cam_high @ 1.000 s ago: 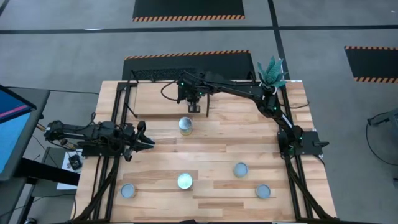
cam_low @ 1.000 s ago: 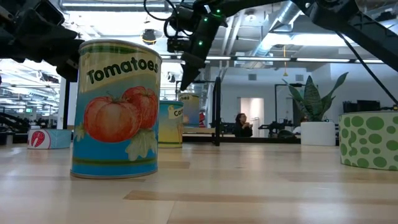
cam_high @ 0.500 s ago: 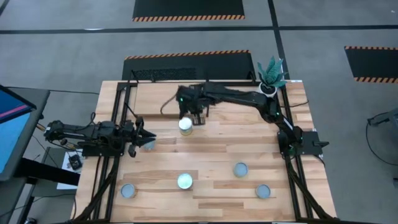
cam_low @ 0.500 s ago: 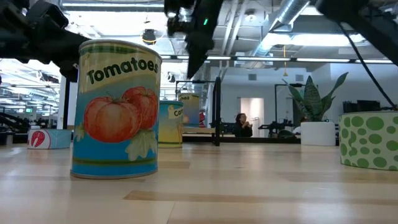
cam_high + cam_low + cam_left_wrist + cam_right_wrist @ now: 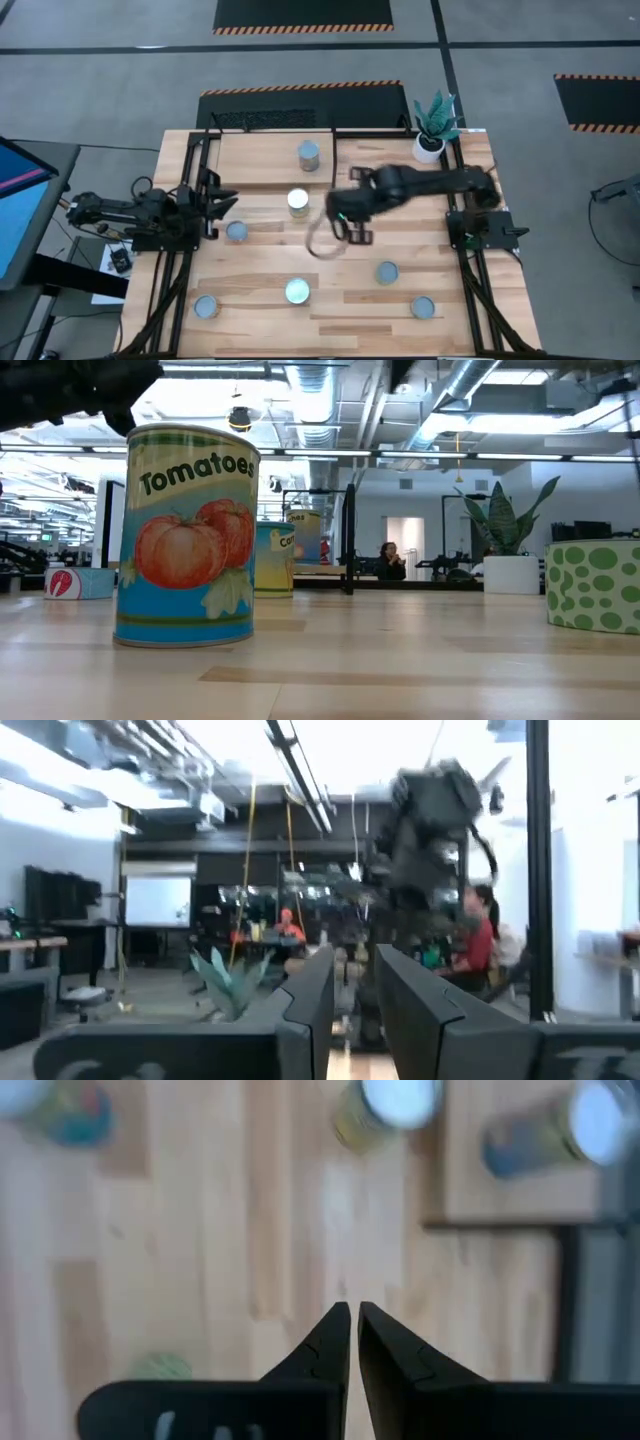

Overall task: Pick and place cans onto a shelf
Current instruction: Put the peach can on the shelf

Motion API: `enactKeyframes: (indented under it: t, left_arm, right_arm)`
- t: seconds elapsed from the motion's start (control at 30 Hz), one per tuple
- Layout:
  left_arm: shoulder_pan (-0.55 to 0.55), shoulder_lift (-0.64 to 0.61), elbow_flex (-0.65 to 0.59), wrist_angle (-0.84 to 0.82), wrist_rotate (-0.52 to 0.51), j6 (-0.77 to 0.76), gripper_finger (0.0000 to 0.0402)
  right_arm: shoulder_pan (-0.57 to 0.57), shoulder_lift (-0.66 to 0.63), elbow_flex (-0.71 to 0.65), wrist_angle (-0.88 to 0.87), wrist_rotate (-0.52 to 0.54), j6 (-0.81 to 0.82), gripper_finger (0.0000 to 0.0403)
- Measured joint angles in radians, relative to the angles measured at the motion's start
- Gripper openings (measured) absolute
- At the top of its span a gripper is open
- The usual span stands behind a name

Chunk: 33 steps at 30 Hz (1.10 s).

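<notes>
Cans sit in a loose row along the near part of the tabletop (image 5: 250, 270): one near the left corner (image 5: 206, 306), one in the middle (image 5: 297, 291), one right of centre (image 5: 387, 272) and one nearest the right edge (image 5: 423, 307). In the low view the closest of them is a tomato-labelled can (image 5: 187, 536), upright on the wood. Farther in, at the left edge, another can (image 5: 236, 231) now shows uncovered just beside the left gripper (image 5: 222, 198), which has pulled back toward the left rail since a second ago; its fingers (image 5: 310, 995) stand nearly together with nothing between them. At mid-table the right gripper (image 5: 352, 228) has swung away from the far side to a spot right of the yellow-sided can (image 5: 298, 201), and its fingers (image 5: 335, 1340) are almost shut and empty. That yellow-sided can stands where it stood before, just in front of the shelf (image 5: 260, 150). Farthest off, a can (image 5: 308, 153) now stands on the shelf, where the right gripper hovered a second ago. A potted plant (image 5: 432, 128) stands at the far right corner.
</notes>
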Motion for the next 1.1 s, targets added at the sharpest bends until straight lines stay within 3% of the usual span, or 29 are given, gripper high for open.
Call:
enactKeyframes:
  t: [0.17,0.27,0.43,0.57,0.63,0.87,1.0,1.1]
  left_arm:
    - [0.034,0.104,0.101,-0.022,-0.009,0.018,0.0068]
    - [0.058,0.204,0.224,-0.118,-0.008,0.083,0.0068]
    - [0.137,0.44,0.542,-0.492,-0.063,0.159,0.0068]
    - [0.259,0.673,0.796,-0.761,-0.075,0.198,0.0068]
    - [0.339,0.793,0.895,-0.845,0.0,0.224,0.0068]
    - [0.605,1.22,1.191,-1.043,0.505,0.38,0.0068]
    - [0.704,1.433,1.366,-1.234,0.535,0.45,0.0068]
    - [0.756,1.56,1.476,-1.281,0.538,0.434,0.0068]
  right_arm:
    - [0.072,-0.196,-0.31,0.071,0.204,0.215,0.0049]
    - [0.091,-0.302,-0.507,0.175,0.255,0.327,0.0049]
    - [0.094,-0.432,-0.798,0.435,0.262,0.381,0.0049]
    - [0.078,-0.462,-0.959,0.63,0.257,0.354,0.0049]
    - [0.072,-0.461,-0.997,0.685,0.254,0.353,0.0049]
    - [0.077,-0.42,-1.025,0.733,0.202,0.354,0.0049]
    - [0.104,-0.382,-1.025,0.742,0.203,0.365,0.0049]
    - [0.119,-0.365,-1.024,0.745,0.21,0.388,0.0049]
